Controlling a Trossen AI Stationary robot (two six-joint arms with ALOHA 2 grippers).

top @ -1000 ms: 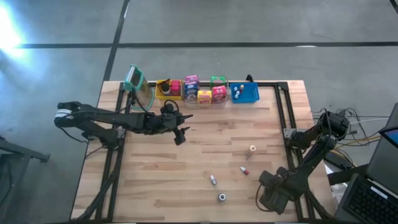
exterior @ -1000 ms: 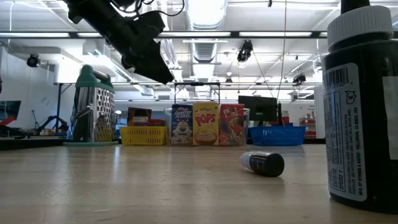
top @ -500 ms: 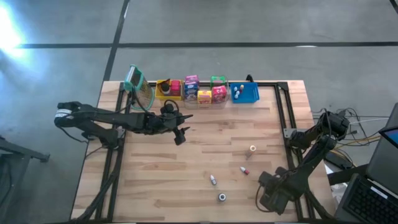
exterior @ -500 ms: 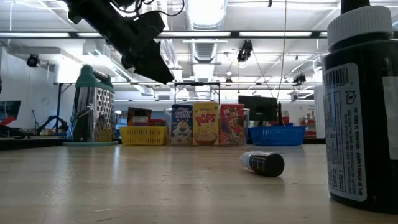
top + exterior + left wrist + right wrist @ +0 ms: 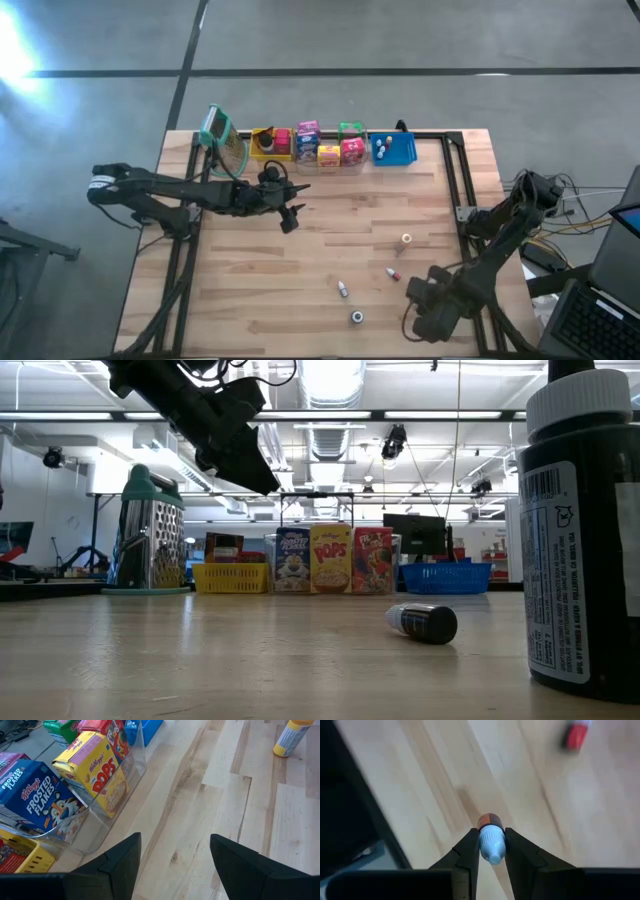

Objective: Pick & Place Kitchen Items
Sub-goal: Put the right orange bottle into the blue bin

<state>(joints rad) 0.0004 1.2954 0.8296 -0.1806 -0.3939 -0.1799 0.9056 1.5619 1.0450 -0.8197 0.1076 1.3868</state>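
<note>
**Right claw closed on a small bottle at the near right of the counter**

Right claw (image 5: pixel 488 851) is seen in its wrist view pinched narrowly on a small bottle (image 5: pixel 491 840) with a pale blue cap and an orange-brown band; the bottle is held between the two fingers (image 5: pixel 466 852) over bare wood. In the high view this claw (image 5: pixel 421 303) sits at the near right corner of the counter (image 5: pixel 330 230).

Left claw (image 5: pixel 172 855) is parked part open and empty above the far left of the counter, just near the clear bin (image 5: pixel 117 795) that holds the cereal boxes (image 5: pixel 95 772).

Still loose on the counter: a yellow-capped bottle (image 5: pixel 405 240), a red bottle (image 5: pixel 393 273), a dark bottle (image 5: pixel 343 289) on its side and an upright black bottle (image 5: pixel 357 317). The blue bin (image 5: pixel 396 149) at the far edge already holds a few small bottles and is judged the likely destination.

Risks, as judged:
- Grip is taken near the cap end, on a smooth round body; the bottle could pivot or slip out during the lift.
- The carry path runs across the loose bottles; a low pass could knock them rolling.
- A high release over the bin could let the bottle bounce out.
</note>
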